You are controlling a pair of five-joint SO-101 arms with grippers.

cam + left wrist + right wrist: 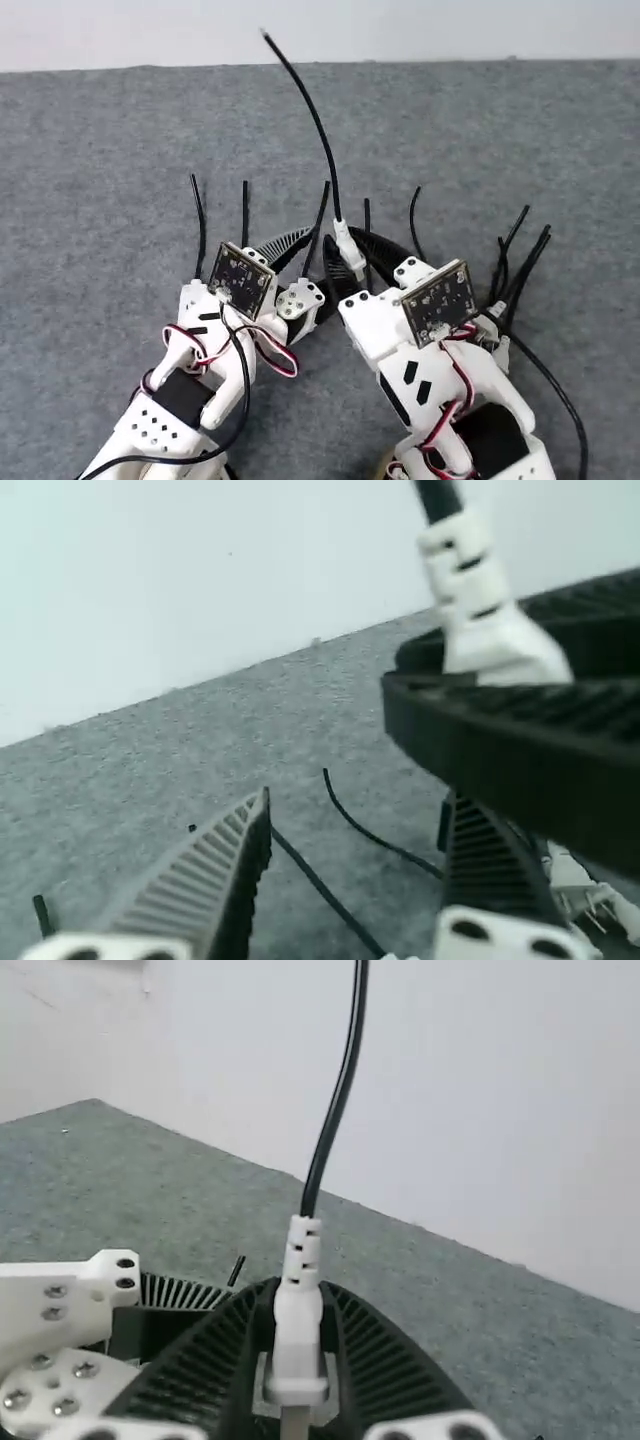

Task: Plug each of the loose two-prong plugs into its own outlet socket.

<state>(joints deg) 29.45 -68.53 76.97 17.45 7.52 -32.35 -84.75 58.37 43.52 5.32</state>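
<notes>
- Wires [270,350] in red, white and black loop over the white left arm [160,425] and the white right arm [395,335], nearest in the high view.
- Left end effector [358,810] stands spread, its black ribbed fingers [215,875] wide apart above the grey carpeted table [100,150].
- Right end effector [300,1295] sits just beside it and blocks part of the left wrist view. It pinches the white two-prong plug [298,1260] upright between its own ribbed fingers.
- Black cord [310,110] rises from that plug and arcs away over the table.
- Loose thin black cords [200,215] show around both arms, several bunched beside the right arm.
- White wall [300,30] closes the far side.
</notes>
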